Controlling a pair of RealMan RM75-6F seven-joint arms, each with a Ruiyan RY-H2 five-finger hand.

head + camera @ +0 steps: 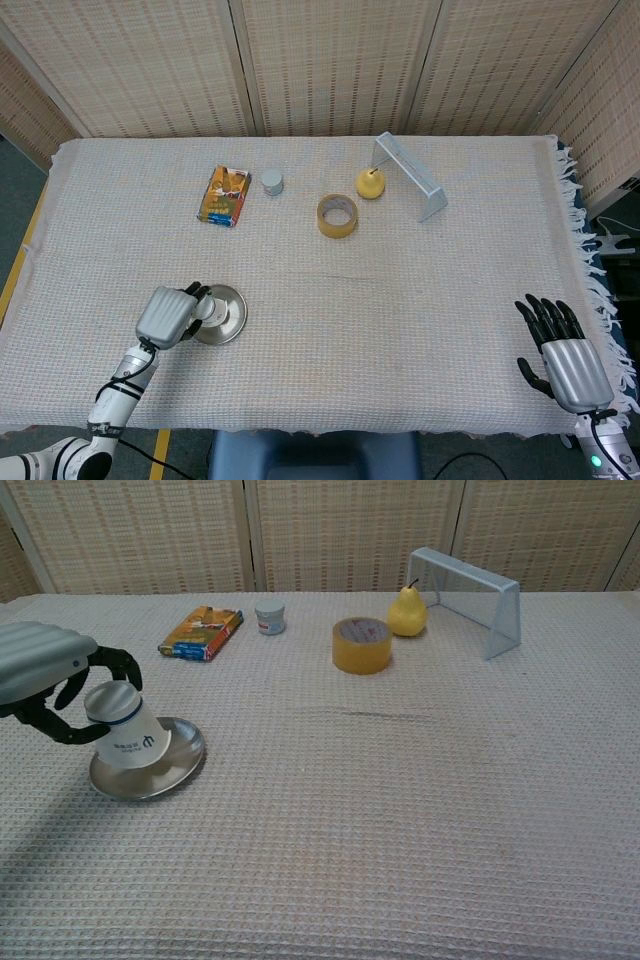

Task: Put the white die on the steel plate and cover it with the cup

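A white paper cup (125,733) with a blue band is upside down and tilted over the left part of the steel plate (178,763). My left hand (45,685) grips the cup around its upturned base; seen from above, the left hand (167,316) hides only part of the cup and sits at the left rim of the steel plate (229,314). The white die is hidden; I cannot tell whether it lies under the cup. My right hand (562,352) rests open near the table's front right corner, holding nothing.
At the back of the table lie an orange packet (225,195), a small grey jar (272,181), a roll of yellow tape (337,215), a yellow pear (370,184) and a small white goal frame (410,187). The fringed cloth edge (588,250) runs along the right.
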